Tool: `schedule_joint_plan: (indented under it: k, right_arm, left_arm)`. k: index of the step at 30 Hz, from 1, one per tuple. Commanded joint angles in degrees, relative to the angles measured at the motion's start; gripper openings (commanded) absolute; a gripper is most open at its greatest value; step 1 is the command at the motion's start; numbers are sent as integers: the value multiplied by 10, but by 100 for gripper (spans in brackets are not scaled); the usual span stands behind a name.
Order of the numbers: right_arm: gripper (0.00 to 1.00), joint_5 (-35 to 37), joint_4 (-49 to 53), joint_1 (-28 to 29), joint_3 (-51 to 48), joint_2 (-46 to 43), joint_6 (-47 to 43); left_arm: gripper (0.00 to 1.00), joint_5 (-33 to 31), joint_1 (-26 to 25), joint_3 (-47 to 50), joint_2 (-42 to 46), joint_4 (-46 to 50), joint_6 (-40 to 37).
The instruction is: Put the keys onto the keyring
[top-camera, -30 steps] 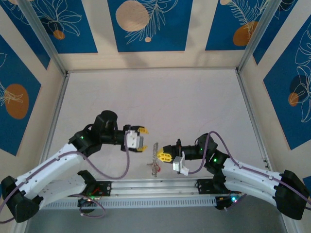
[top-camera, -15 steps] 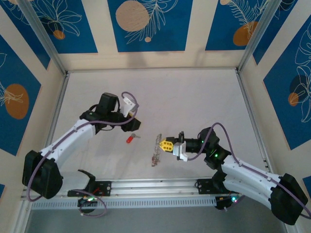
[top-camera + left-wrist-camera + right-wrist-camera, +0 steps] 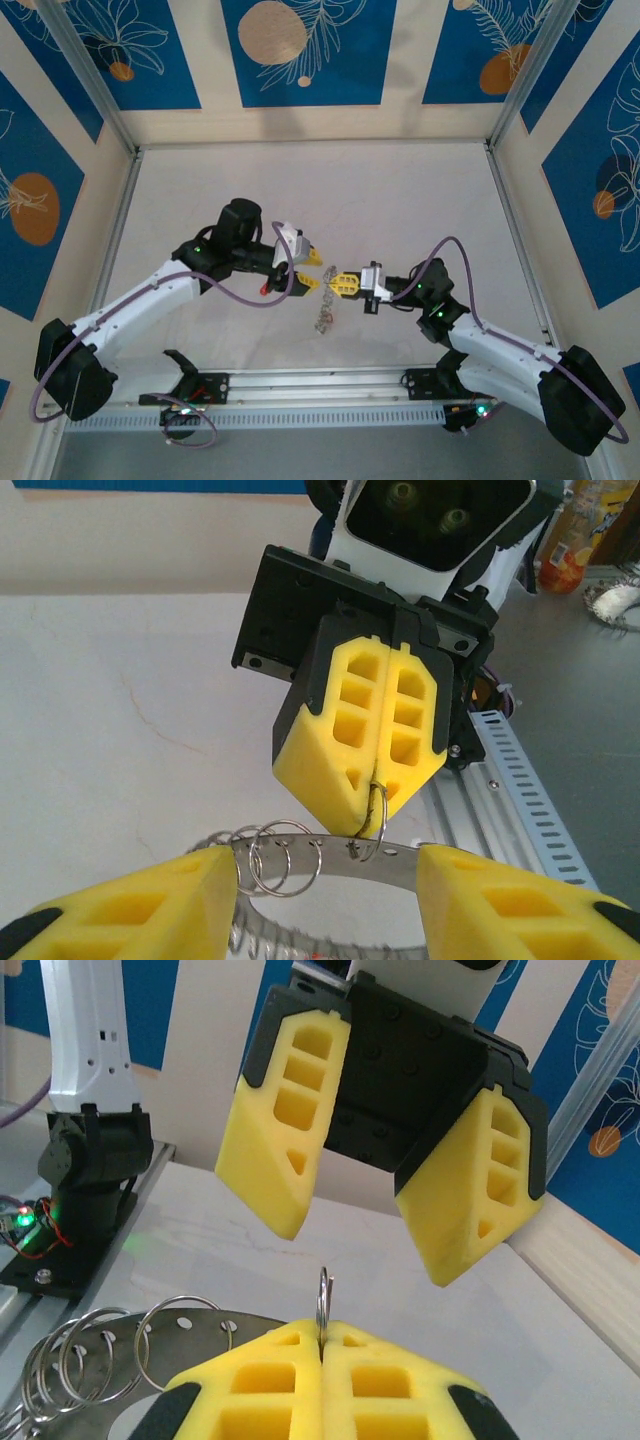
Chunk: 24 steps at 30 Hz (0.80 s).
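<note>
Table, overhead: key; wrist: right gripper pinching keyring.

Your top camera looks down from behind the arm bases across the whole table. Wrist cameras are in tight, facing each other: left sees the right gripper, right sees the left gripper, both share the keyring.

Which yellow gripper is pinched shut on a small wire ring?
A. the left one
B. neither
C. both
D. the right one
D: the right gripper is closed tight with the small ring caught in it, while the left gripper facing it gapes open and holds nothing.
</note>
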State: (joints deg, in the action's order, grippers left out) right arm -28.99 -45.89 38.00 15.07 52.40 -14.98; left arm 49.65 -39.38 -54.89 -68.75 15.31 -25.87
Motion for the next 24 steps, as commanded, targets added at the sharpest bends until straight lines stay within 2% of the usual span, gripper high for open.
schedule_joint_plan:
  k: [1,16,18,22,24]
  right_arm:
    - [0,-16,-51,-3,-7,-5,41]
    - [0,3,-61,1,-7,-13,58]
    - [0,5,-62,2,-7,-13,57]
    - [0,7,-64,5,-6,-12,59]
    - [0,10,-62,6,-7,-12,59]
  left_arm:
    - [48,0,-12,8,-3,-21,-33]
    - [37,-11,-38,1,-12,-7,-51]
    - [29,-11,-40,-1,-15,-5,-55]
    - [24,-20,-43,-7,-18,-1,-59]
    - [16,-25,-44,-7,-14,-7,-58]
